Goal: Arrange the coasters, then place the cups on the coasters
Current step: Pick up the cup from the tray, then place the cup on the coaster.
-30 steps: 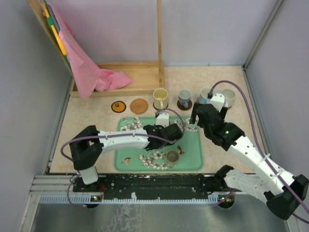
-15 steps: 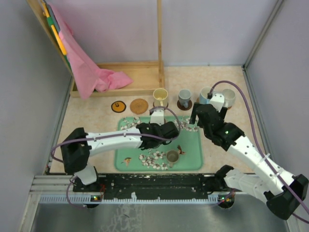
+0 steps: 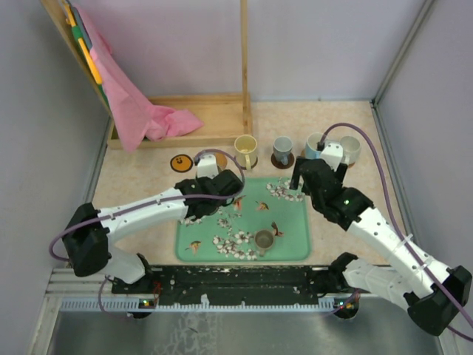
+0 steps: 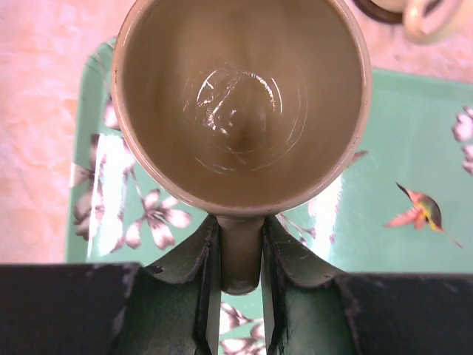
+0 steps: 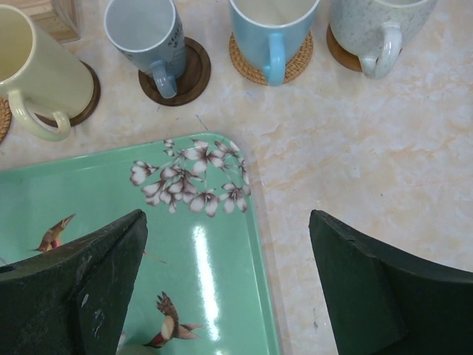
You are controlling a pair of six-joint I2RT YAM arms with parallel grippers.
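The tan glazed ceramic cup is held by its handle between the fingers of the left gripper, which is closed almost fully on that handle. The cup is upright and empty, and is positioned over the far-left corner of the green floral tray. In the overhead view it is hidden beneath the wrist, near the dark round coaster with a yellow centre. The right gripper is spread wide with nothing between its fingers, above the far-right corner of the tray.

Handling: the cup is judged to be rigid, brittle and moderately heavy for its size. The glaze is expected to be slippery, so pivoting about the narrow handle is possible. The handle is the recommended hold. The cup should be lowered level and released only once it is seated.

Surface and room: the marbled beige tabletop is flat and hard. Four coasters along the far edge are occupied by the pale yellow cup, the grey-blue cup, the pale blue cup and the speckled white cup. A small dark cup stands on the tray. Space is limited at the rear left by a wooden frame draped with a pink cloth.
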